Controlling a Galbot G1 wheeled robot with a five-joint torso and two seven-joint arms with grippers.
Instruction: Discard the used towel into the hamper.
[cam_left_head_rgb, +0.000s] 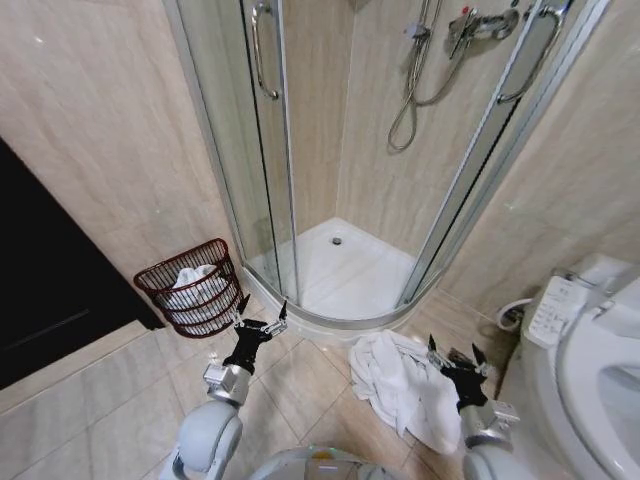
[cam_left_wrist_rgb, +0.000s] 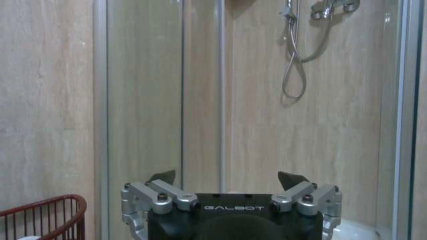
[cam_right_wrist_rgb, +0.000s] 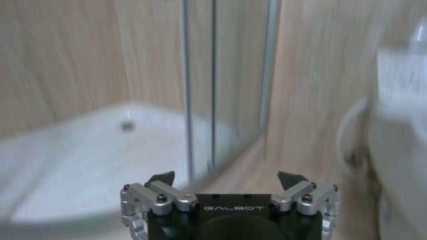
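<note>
Glass shower enclosure (cam_left_head_rgb: 300, 150) with white tray (cam_left_head_rgb: 345, 270), chrome hose (cam_left_head_rgb: 410, 95); toilet (cam_left_head_rgb: 590, 370) stands beside it.

Head view bright, even warm indoor light, source unseen. Soft short shadows under the hamper (cam_left_head_rgb: 191, 286) and the towel (cam_left_head_rgb: 403, 385) heap on the floor (cam_left_head_rgb: 300, 385). Strong wide-angle distortion: shower enclosure (cam_left_head_rgb: 300, 150) frames bow and lean outward, toilet (cam_left_head_rgb: 590, 370) stretched at the right edge. Black area at left edge holds no detail. Mild sheen on glass, no hard glare. Left wrist view dimmer, flat, slightly soft, a little grainy; faint shadow behind the shower hose (cam_left_wrist_rgb: 293, 65). Right wrist view heavily blurred, shower tray (cam_right_wrist_rgb: 80, 160) and walls smeared; right gripper (cam_right_wrist_rgb: 227, 181) body stays sharp; white washed-out patch at one edge.
</note>
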